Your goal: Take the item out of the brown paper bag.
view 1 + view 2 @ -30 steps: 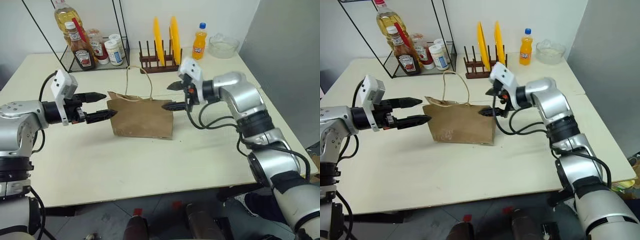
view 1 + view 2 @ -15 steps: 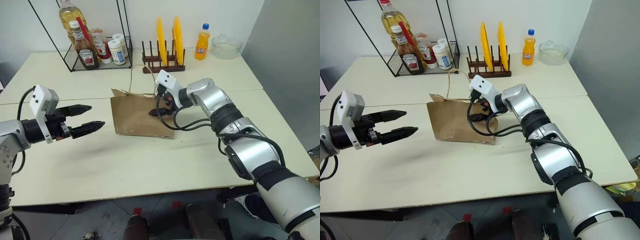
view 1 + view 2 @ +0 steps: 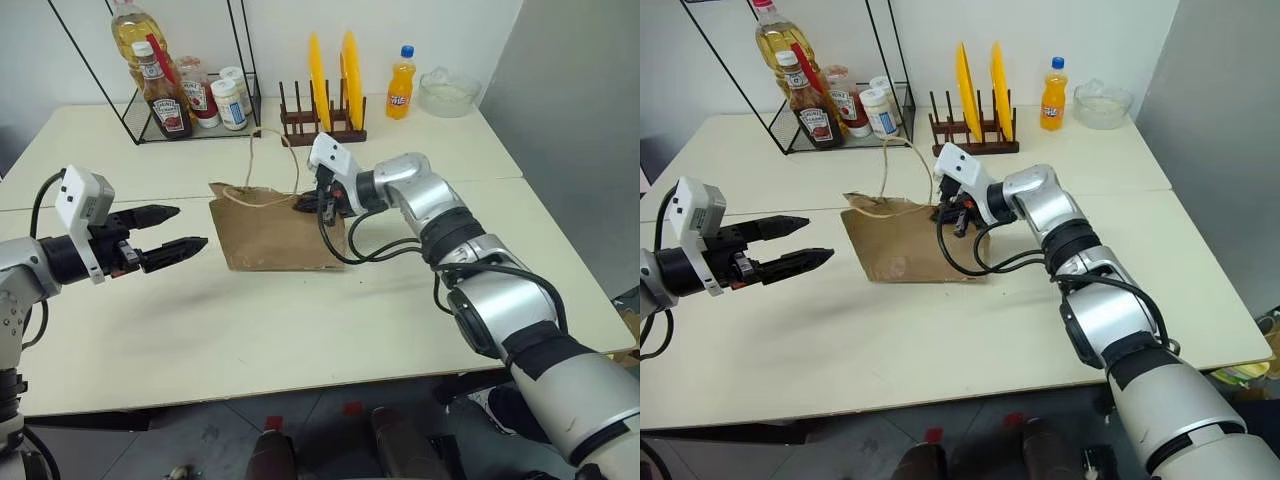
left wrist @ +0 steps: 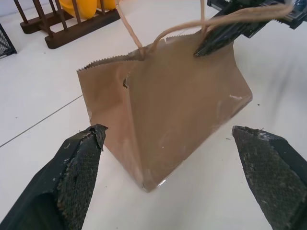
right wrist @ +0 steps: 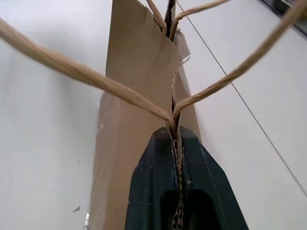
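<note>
We see the pale bench (image 3: 300,320) carrying everything, with a black wire rack (image 3: 190,95) at its far left corner holding an oil bottle (image 3: 128,30), a ketchup bottle (image 3: 165,95) and small white jars (image 3: 232,100); beside the rack stands a wooden plate rack (image 3: 322,120) with two yellow plates (image 3: 335,62), and further right an orange soda bottle (image 3: 401,84) and a glass bowl (image 3: 449,94); the brown paper bag (image 3: 275,225) stands upright near the middle of the bench, crumpled, its serrated top edge pressed nearly flat and its beige cord handles (image 3: 270,150) looping up above it; the item named in the task we cannot make out, the bag's mouth being pinched together and its walls opaque, so whether it lies inside we cannot tell; the right pincer (image 3: 312,203) reaches in from the bag's right side, its two black fingers (image 5: 180,191) pressed together on the bag's top edge just where a handle cord is fixed; the left pincer (image 3: 170,229) hangs over the bench near the bag's left side, apart from it, its fingers (image 4: 76,177) spread wide and pointing toward the bag.
</note>
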Controlling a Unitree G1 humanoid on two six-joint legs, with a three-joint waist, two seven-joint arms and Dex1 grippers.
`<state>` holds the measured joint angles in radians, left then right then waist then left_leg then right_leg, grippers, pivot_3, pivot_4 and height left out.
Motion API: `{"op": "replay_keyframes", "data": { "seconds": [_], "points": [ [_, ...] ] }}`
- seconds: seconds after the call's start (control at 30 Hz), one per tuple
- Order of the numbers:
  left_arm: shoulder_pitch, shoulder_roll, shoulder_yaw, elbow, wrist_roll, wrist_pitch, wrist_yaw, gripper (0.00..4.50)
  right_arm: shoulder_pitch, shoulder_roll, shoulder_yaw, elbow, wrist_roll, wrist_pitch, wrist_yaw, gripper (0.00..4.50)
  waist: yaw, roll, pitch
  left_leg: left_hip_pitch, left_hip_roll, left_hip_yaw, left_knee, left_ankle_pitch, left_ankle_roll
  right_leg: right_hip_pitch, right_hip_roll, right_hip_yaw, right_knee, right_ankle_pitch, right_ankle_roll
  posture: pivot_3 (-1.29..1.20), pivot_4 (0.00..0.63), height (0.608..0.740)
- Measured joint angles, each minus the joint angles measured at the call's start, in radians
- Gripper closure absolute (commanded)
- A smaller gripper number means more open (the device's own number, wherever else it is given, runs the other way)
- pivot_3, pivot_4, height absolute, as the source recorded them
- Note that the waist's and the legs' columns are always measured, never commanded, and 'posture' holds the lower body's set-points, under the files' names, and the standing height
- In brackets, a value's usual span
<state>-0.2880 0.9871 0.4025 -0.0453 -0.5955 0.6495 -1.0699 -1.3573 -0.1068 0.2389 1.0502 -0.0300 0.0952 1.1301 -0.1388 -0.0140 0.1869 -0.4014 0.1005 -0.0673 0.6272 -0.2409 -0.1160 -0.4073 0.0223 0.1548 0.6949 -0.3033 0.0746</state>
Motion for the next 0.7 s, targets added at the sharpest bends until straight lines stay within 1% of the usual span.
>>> {"op": "replay_keyframes", "data": {
  "seconds": [0.07,0.2,0.33,0.5,0.6,0.63,0.67,0.7],
  "points": [
    [0.0,0.0,0.0,0.0,0.0,0.0,0.0,0.0,-0.003,-0.005,0.001,0.007,-0.01,-0.053,0.015,4.45,0.0,0.0,0.0,0.0,0.0,0.0,0.0,0.0,0.0,0.0,0.0,0.0,0.0,0.0,0.0,0.0,0.15,0.74],
    [0.0,0.0,0.0,0.0,0.0,0.0,0.0,0.0,-0.067,-0.005,-0.001,0.091,-0.033,-0.149,0.02,4.45,0.0,0.0,0.002,0.0,0.0,0.0,0.0,0.0,0.0,0.0,0.0,0.0,0.0,0.0,0.0,0.0,0.15,0.74],
    [0.002,0.0,0.0,-0.002,0.0,0.0,0.008,0.0,-0.081,-0.002,0.003,0.162,-0.076,-0.258,-0.016,4.45,0.0,0.0,0.002,0.0,0.0,0.0,0.0,0.0,0.0,0.0,0.0,0.0,0.0,0.0,0.0,0.0,0.15,0.74],
    [0.021,-0.004,0.0,-0.017,-0.013,0.001,0.015,0.0,-0.081,0.006,-0.003,0.225,-0.107,-0.326,-0.061,4.45,0.0,0.0,0.002,0.0,0.0,0.0,0.0,0.0,0.0,0.0,0.0,0.0,0.001,0.0,0.0,0.0,0.15,0.74],
    [0.022,-0.007,0.0,-0.031,-0.02,0.002,0.021,0.0,-0.08,0.009,-0.002,0.245,-0.125,-0.355,-0.099,3.81,0.0,0.0,0.002,0.0,0.0,0.0,0.0,0.0,0.0,0.0,0.0,0.0,0.001,0.0,0.0,0.0,0.15,0.74],
    [0.023,-0.008,0.0,-0.034,-0.022,0.003,0.027,0.0,-0.079,0.009,-0.003,0.251,-0.132,-0.358,-0.107,3.53,0.0,0.0,0.002,0.0,0.0,0.0,0.0,0.0,0.0,0.0,0.0,0.0,0.001,0.0,0.0,0.0,0.15,0.74],
    [0.024,-0.008,0.0,-0.038,-0.024,0.005,0.031,0.0,-0.076,0.008,-0.005,0.253,-0.134,-0.358,-0.107,3.11,0.0,0.0,0.002,0.0,0.0,0.0,0.0,0.0,0.0,0.0,0.0,0.0,0.001,0.0,0.0,0.0,0.15,0.74],
    [0.025,-0.008,0.0,-0.04,-0.026,0.006,0.033,0.0,-0.074,0.008,-0.01,0.255,-0.135,-0.357,-0.107,2.78,0.0,0.0,0.002,0.0,0.0,0.0,0.0,0.0,0.0,0.0,0.0,0.0,0.001,0.0,0.0,0.0,0.15,0.74]
  ]
}}
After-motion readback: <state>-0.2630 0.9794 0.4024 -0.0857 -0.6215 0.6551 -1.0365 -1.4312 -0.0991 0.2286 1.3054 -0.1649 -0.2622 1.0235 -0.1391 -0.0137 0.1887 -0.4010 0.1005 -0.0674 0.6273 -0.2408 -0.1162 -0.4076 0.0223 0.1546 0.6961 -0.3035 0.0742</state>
